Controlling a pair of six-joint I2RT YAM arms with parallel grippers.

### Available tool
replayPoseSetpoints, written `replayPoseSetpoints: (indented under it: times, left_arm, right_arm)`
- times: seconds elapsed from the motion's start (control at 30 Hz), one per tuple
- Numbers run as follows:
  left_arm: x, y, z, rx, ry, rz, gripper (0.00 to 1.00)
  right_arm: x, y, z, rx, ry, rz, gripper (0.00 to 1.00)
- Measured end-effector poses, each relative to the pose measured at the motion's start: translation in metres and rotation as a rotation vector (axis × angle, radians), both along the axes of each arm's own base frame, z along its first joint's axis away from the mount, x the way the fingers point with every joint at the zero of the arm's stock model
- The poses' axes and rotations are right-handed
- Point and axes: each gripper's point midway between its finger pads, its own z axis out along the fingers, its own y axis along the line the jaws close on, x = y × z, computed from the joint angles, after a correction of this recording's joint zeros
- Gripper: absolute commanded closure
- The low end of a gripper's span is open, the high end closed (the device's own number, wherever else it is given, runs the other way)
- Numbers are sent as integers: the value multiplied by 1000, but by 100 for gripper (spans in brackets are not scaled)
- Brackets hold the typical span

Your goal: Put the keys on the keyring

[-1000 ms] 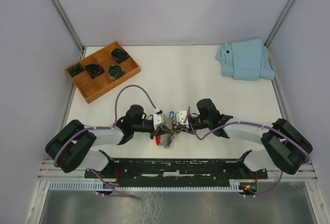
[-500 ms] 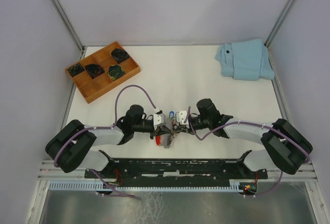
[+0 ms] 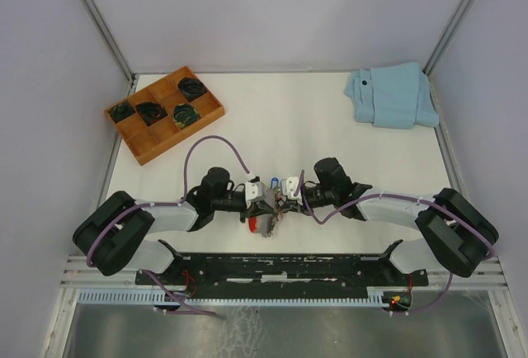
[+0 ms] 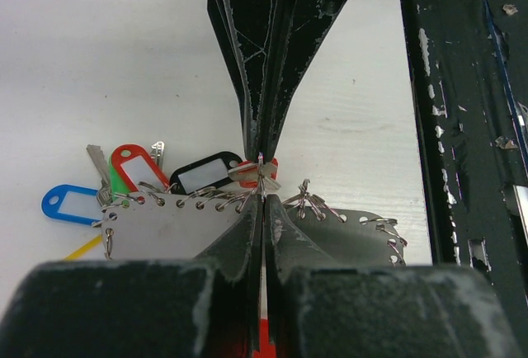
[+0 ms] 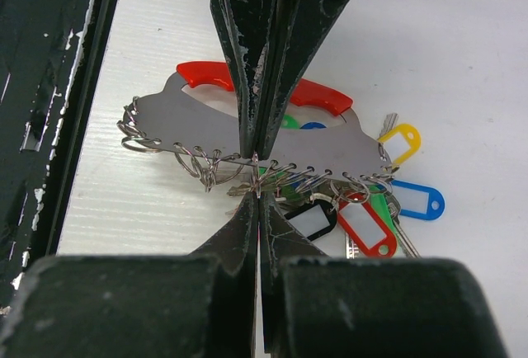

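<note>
Near the middle of the table's [image 3: 289, 119] near edge, two black robot arms meet tip to tip over the keyring [image 5: 272, 139]. The keyring is a grey strap with a row of small wire rings along one edge and a red curved band [image 5: 318, 94] behind it. The left gripper [image 4: 262, 205] is clenched on that ringed edge. The right gripper [image 5: 256, 201] is clenched on the same edge from the opposite side, so the two sets of tips almost touch.

Plastic tags fan out from one end of the strap: a yellow tag [image 5: 398, 141], a blue tag [image 5: 418, 199] and a black tag [image 5: 309, 219]. The black tag and a red tag [image 5: 367, 226] have white label windows, and any writing on them is too small to make out. The keys [image 4: 97, 160] are small and silver. They lie on the table beside the strap with the red tag and a green tag [image 4: 118, 183], touching the bunch of rings. Whether they are threaded onto a ring cannot be told.

At the far left corner sits a wooden tray [image 3: 153, 157], turned at an angle, with six compartments. Four of them each hold dark coiled items [image 3: 186, 114] with green bits: all three in the far row and the middle one of the near row. A folded light blue cloth [image 3: 392, 96] lies at the far right corner.
</note>
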Motion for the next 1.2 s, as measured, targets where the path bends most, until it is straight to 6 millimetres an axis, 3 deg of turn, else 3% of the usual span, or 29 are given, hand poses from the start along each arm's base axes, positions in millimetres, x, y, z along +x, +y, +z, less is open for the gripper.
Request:
replayPoseSetpoints:
  times: [0.77,1.2]
  left_arm:
    - [2,-2,2,-22,5,-1,97]
    - [2,-2,0,-11,50,25,97]
  right_arm:
    - [-1,6,2,19,14,-4,99]
    - [-9,7,3,-11,-94,41,99]
